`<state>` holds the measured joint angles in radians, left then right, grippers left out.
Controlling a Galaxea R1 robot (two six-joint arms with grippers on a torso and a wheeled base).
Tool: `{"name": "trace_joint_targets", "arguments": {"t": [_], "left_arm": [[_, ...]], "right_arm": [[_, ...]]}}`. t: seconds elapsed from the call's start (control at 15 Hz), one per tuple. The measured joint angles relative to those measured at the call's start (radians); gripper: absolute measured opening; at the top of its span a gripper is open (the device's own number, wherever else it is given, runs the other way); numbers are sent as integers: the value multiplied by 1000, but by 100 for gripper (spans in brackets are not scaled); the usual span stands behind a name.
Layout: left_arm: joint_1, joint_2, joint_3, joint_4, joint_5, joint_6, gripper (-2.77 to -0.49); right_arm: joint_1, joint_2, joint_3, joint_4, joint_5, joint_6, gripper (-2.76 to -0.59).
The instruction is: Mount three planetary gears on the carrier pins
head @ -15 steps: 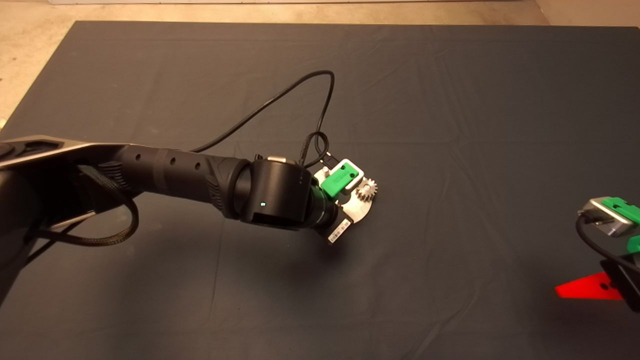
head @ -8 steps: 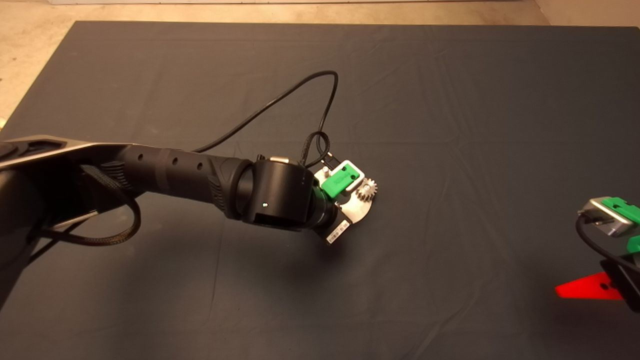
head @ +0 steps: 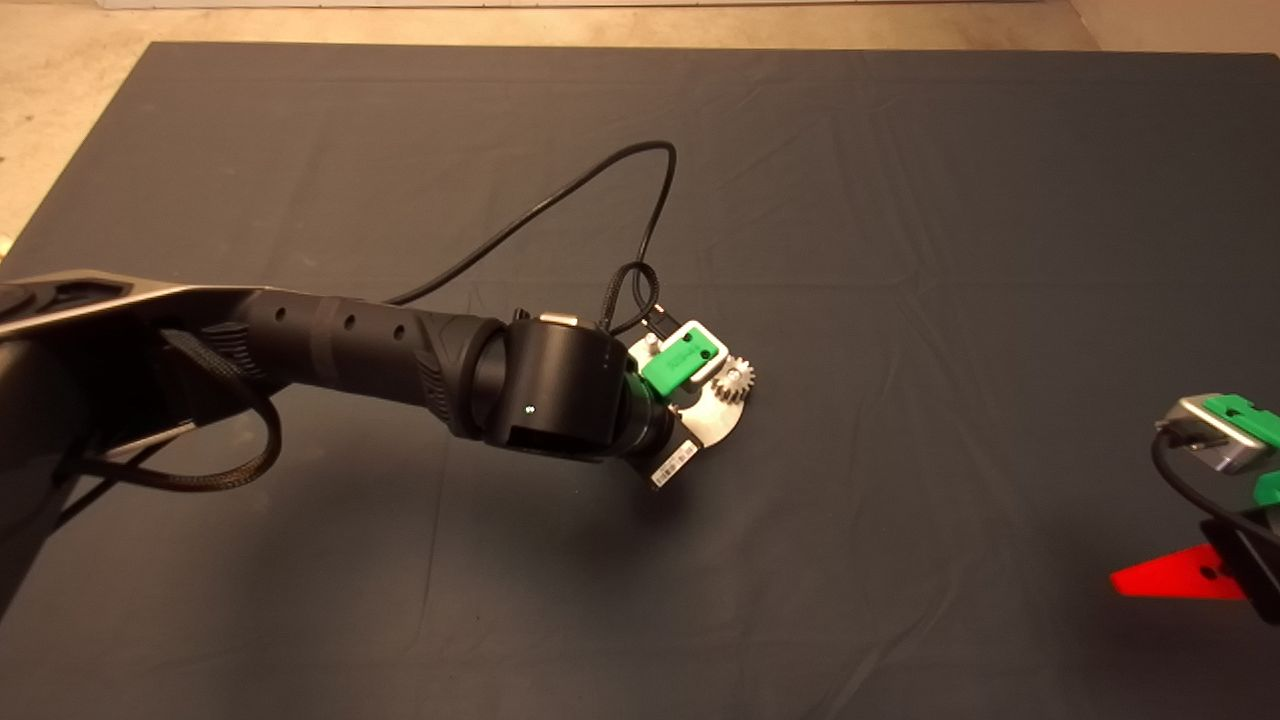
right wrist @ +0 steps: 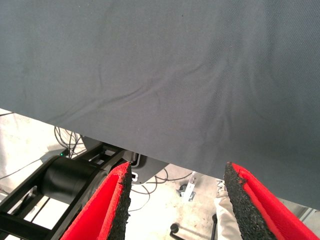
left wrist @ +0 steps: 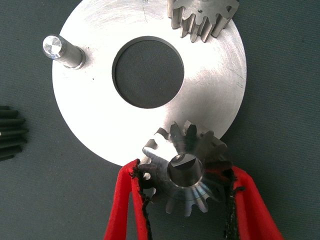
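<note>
My left gripper (left wrist: 186, 187) is positioned over the disc (head: 718, 418) near the middle of the mat (head: 900, 200), slightly toward its right edge. Its two red fingers (left wrist: 125, 210) are pinching one gear (left wrist: 184, 167) between the black pads. This gear is at the rim of the disc, and a silver pin end shows inside its bore; I cannot tell whether the gear is fully seated against the disc face.

A second gear (left wrist: 202, 19) stands on the disc at the rim across the centre hole (left wrist: 148, 71) from the held gear. In the head view this gear (head: 735, 379) shows on the side of the disc toward the mat's right edge, just beside my green gripper body.

One bare pin (left wrist: 62, 50) stands upright near the disc rim, with no gear on it. A third gear (left wrist: 11, 132) lies on the mat beside the disc, apart from it, and only its toothed edge is visible in the left wrist view.

My right gripper (head: 1215, 500) is parked at the right edge of the mat, toward the near corner. Its fingers (right wrist: 102, 210) are spread apart and hold nothing. A black cable (head: 560, 200) loops over the mat from my left arm (head: 350, 350).
</note>
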<state>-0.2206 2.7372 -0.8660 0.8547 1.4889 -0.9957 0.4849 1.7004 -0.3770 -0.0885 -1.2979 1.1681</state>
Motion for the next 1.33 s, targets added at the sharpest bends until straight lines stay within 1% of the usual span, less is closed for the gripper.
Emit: {"name": "trace_joint_targets", "arguments": {"t": [0.07,0.2,0.4,0.6,0.73,0.8,0.87,1.07,1.33], "left_arm": [[0,0,0,0,0,0,-271],[-2,0,0,-4,3,3,-271],[-2,0,-1,-5,3,24,-271],[-5,0,-8,-11,3,27,-271],[-7,4,-20,-14,3,34,-271],[-6,6,-35,-17,-3,36,-271],[-4,6,-47,-20,1,37,-271],[-4,3,-51,-20,11,38,-271],[-4,3,-55,-21,11,44,-271]], "right_arm": [[0,0,0,0,5,0,-202],[0,0,0,0,21,0,-202],[0,0,0,0,22,0,-202],[0,0,0,0,23,0,-202],[0,0,0,0,23,0,-202],[0,0,0,0,23,0,-202],[0,0,0,0,23,0,-202],[0,0,0,0,24,0,-202],[0,0,-1,0,23,0,-202]]}}
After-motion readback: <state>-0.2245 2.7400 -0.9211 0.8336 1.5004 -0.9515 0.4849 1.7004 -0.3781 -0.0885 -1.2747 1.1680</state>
